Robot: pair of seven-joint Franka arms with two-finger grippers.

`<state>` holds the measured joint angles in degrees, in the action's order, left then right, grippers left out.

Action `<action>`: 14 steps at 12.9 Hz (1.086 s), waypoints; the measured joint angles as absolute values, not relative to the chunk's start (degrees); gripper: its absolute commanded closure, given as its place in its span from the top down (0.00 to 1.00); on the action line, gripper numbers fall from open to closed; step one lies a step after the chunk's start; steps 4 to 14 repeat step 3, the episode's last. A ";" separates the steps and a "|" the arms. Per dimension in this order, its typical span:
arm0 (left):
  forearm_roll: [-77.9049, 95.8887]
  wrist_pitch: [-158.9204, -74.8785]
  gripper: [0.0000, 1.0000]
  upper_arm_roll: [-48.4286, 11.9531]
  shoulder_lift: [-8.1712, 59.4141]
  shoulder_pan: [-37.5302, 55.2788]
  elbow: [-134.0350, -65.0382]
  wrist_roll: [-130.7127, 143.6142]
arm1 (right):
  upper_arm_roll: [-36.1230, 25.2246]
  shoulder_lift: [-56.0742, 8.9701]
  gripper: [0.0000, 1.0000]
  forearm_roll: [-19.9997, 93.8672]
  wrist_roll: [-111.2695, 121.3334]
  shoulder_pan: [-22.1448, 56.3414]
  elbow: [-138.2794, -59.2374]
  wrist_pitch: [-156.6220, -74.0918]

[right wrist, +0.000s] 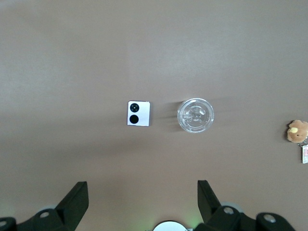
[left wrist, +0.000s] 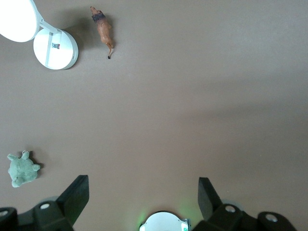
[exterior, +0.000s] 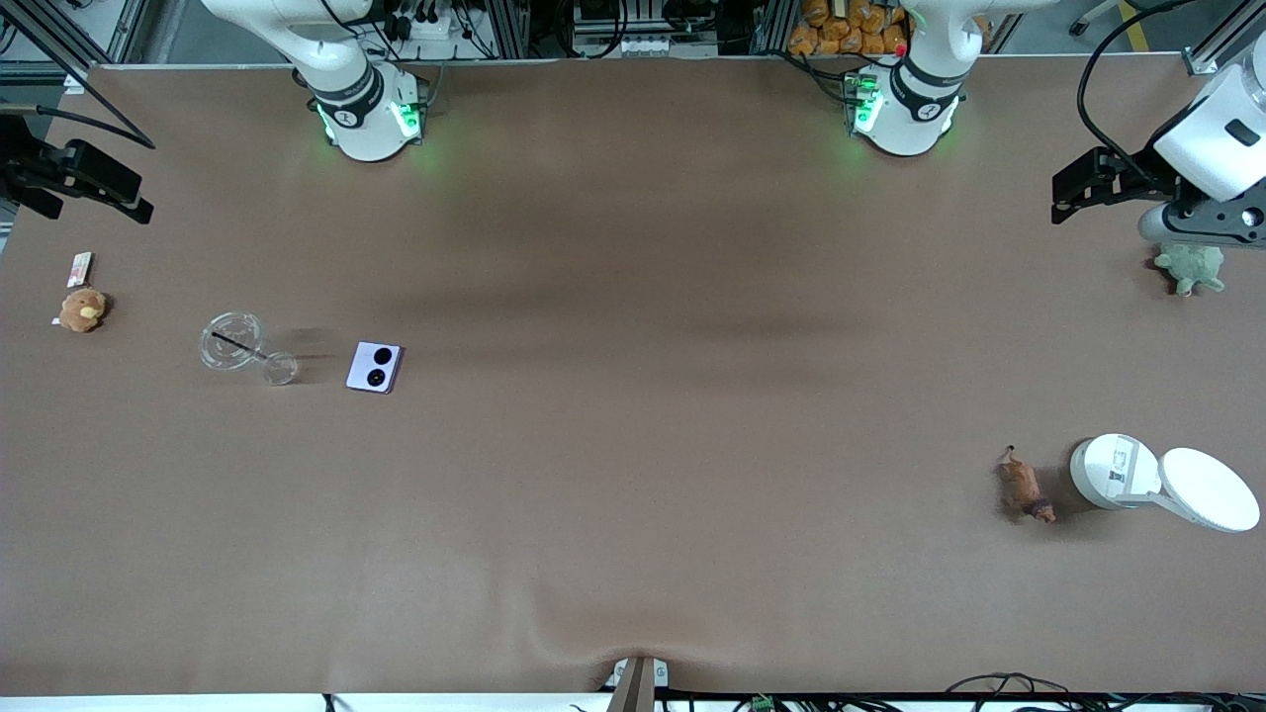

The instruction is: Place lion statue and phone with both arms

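Two arms wait high at opposite ends of the counter (exterior: 633,247), and the broad middle of the brown surface lies open between them. The left gripper (left wrist: 143,192) hangs over the left arm's end, close to that edge, jaws spread and holding nothing. The right gripper (right wrist: 142,192) hangs over the right arm's end, jaws likewise spread and empty.

The lion statue (exterior: 1024,487) lies flat toward the left arm's end, nearer the front camera than the left gripper and well apart from it. A white lamp-like thing (exterior: 1113,472) with a round base and a round disc stands just beside the statue, on the edge side. A green plush toy (exterior: 1191,266) sits near the edge, on the edge side of the left gripper.

The phone (exterior: 375,367) lies flat toward the right arm's end, well apart from the right gripper. A clear glass cup (exterior: 235,343) stands near it on the edge side. A tan plush toy (exterior: 83,310) sits close to that edge.
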<state>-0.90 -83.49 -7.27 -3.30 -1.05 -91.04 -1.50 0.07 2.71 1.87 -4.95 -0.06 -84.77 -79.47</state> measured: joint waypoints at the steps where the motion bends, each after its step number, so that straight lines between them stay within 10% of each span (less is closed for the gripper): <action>1: -0.90 -83.49 1.00 -7.27 -3.30 -1.05 -91.04 -1.50 | 0.09 2.71 1.00 2.11 -4.94 -0.08 -84.77 -79.47; 14: -0.90 -83.49 1.00 -7.27 -3.31 -1.05 -91.04 -1.50 | 0.27 2.71 1.00 2.26 -4.94 -0.07 -84.77 -79.48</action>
